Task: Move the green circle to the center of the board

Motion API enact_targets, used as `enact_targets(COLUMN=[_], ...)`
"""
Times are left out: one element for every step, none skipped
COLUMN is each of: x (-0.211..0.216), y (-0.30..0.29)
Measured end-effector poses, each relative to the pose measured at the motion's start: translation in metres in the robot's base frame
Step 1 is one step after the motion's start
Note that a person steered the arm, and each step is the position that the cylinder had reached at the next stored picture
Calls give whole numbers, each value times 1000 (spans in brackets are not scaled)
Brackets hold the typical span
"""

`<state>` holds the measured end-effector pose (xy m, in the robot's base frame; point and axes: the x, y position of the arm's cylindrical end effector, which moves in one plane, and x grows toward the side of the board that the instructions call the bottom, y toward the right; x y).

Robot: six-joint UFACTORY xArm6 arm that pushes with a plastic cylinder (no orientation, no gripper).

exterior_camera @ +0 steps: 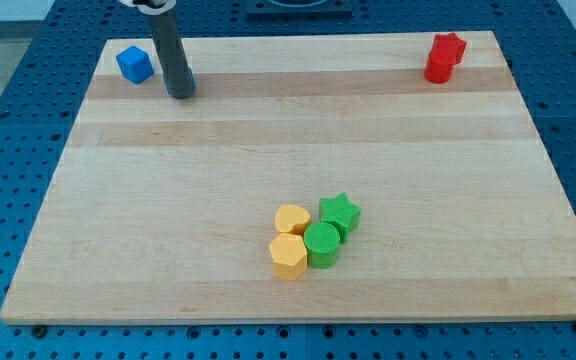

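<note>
The green circle [322,243] sits low on the wooden board [168,200], below the middle. It touches a green star [340,212] at its upper right, a yellow hexagon [288,256] at its left and a yellow heart-like block [291,220] at its upper left. My tip [180,92] is the lower end of a dark rod at the view's top left, far from the green circle and just right of a blue cube [135,64].
A red star block [445,56] stands near the board's top right corner. The board lies on a blue perforated table [8,120] that shows on all sides.
</note>
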<state>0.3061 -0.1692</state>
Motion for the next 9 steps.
enact_targets(x=[-9, -18, -25, -25, -25, 0, 54, 122, 193], y=[-7, -15, -22, -22, -22, -20, -16, -8, 1])
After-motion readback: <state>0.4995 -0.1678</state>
